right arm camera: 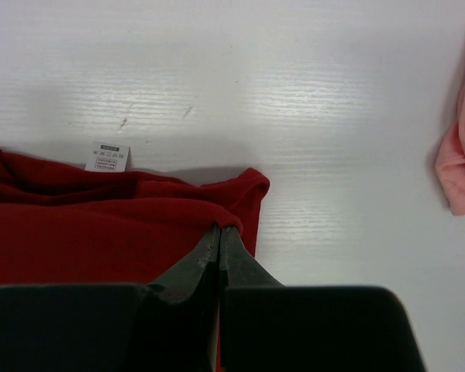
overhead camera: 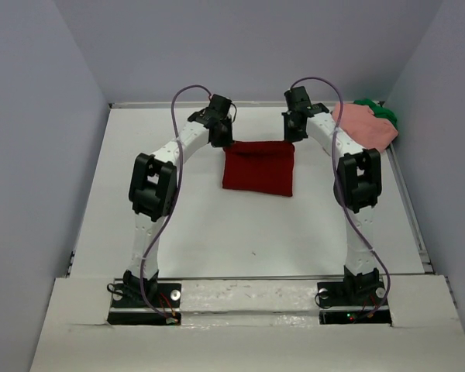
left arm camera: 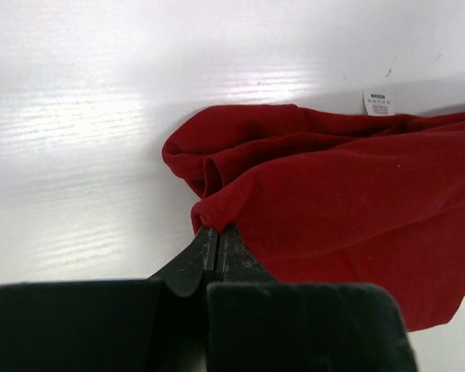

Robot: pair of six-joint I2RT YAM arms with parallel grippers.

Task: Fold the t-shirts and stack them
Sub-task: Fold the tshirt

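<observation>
The dark red t-shirt [overhead camera: 258, 168] lies folded into a rectangle at the middle of the table. My left gripper [overhead camera: 220, 139] is shut on its far left corner; the left wrist view shows the closed tips [left arm camera: 218, 230] pinching the cloth edge [left arm camera: 333, 194]. My right gripper [overhead camera: 293, 136] is shut on its far right corner; the right wrist view shows the tips [right arm camera: 220, 229] clamped on the red cloth [right arm camera: 101, 225]. The salmon pink t-shirt [overhead camera: 364, 126] lies bunched at the far right, also at the right edge of the right wrist view [right arm camera: 461, 155]. The green t-shirt [overhead camera: 386, 114] peeks out beneath it.
A white care label [left arm camera: 378, 102] sticks out at the red shirt's far edge, also in the right wrist view [right arm camera: 107, 157]. The white table [overhead camera: 178, 225] is walled by grey panels on the left, back and right.
</observation>
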